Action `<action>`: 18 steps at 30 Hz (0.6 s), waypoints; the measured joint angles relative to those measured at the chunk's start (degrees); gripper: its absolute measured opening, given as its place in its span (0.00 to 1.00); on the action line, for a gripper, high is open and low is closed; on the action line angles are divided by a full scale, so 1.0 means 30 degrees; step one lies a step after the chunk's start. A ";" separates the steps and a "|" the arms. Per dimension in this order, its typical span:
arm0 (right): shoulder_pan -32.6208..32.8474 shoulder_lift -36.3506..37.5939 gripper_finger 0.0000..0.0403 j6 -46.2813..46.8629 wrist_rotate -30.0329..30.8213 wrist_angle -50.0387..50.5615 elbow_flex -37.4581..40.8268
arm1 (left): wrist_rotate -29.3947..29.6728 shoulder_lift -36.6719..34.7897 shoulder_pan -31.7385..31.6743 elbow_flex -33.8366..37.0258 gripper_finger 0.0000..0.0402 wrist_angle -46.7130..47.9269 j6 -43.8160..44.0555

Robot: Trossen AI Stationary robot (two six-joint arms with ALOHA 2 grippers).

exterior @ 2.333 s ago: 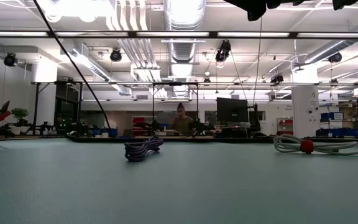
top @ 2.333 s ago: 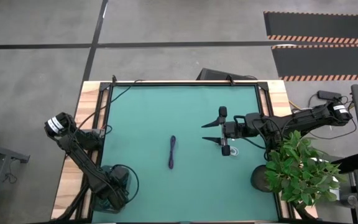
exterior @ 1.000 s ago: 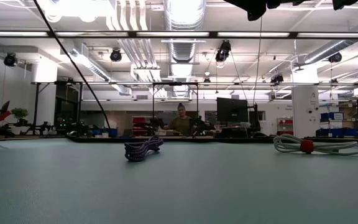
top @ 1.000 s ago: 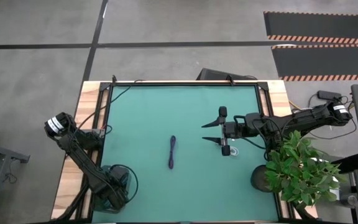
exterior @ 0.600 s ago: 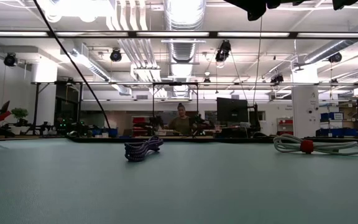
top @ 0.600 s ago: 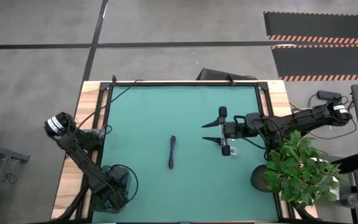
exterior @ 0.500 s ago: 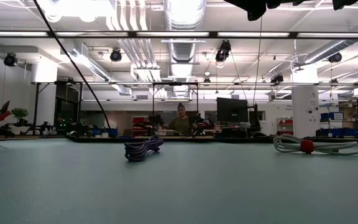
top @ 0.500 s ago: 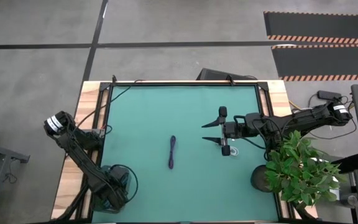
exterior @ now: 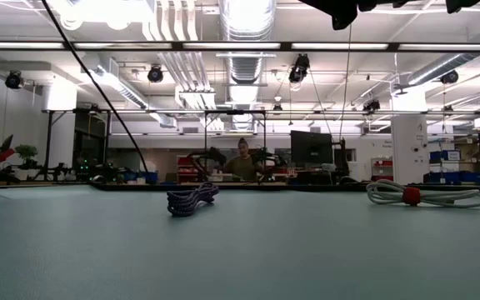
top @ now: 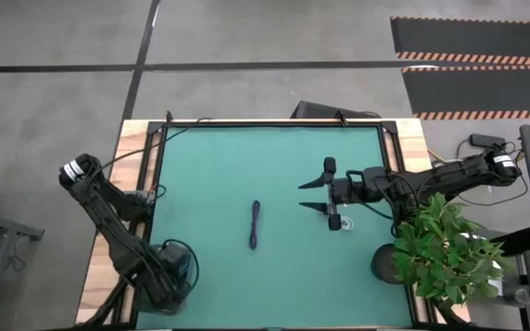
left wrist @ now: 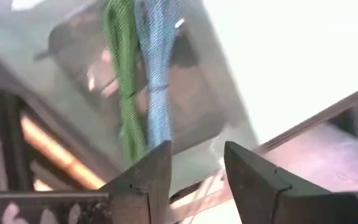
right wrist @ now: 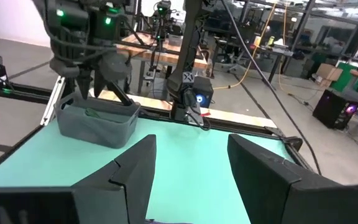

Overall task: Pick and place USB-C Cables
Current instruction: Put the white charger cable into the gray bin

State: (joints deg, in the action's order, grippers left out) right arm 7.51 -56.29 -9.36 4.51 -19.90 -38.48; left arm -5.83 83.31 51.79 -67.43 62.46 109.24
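Note:
A dark purple cable bundle (top: 255, 224) lies flat mid-table and also shows in the low view (exterior: 192, 198). A white bundle with a red tie (exterior: 423, 195) lies on the mat right of it, partly under my right arm (top: 348, 223). One green bundle (left wrist: 124, 93) and one pale teal bundle (left wrist: 157, 74) lie inside a grey bin (right wrist: 98, 124) at the near left corner. My left gripper (left wrist: 197, 163) is open and empty above that bin. My right gripper (top: 303, 195) is open and empty, raised right of the purple bundle.
A potted green plant (top: 444, 248) stands at the table's near right, close to my right arm. Wooden strips (top: 412, 147) edge the green mat. Black cables run along the left side (top: 150, 152). Beyond the table a person (exterior: 242, 162) sits in the workshop.
My left arm has shifted above the bin, its elbow swinging farther beyond the table's left edge. My right arm and both loose bundles have kept still.

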 joint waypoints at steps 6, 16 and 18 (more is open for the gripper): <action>-0.0006 0.0000 0.48 0.2206 0.0016 0.0002 0.0000 | 0.3889 -0.0329 -0.0268 -0.1401 0.33 0.1604 -0.0850; -0.0019 -0.1147 0.48 0.5776 0.3747 0.2650 -0.0361 | 1.1634 -0.0928 -0.2727 -0.1461 0.33 0.2184 -0.8652; -0.0041 -0.1798 0.48 0.6585 0.4029 0.3528 -0.0630 | 1.3191 -0.0928 -0.3527 -0.1456 0.33 0.2123 -1.1071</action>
State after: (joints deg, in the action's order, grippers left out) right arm 7.39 -61.69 10.40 16.60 -9.32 -40.37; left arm 33.75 80.53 41.21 -71.80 68.83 76.03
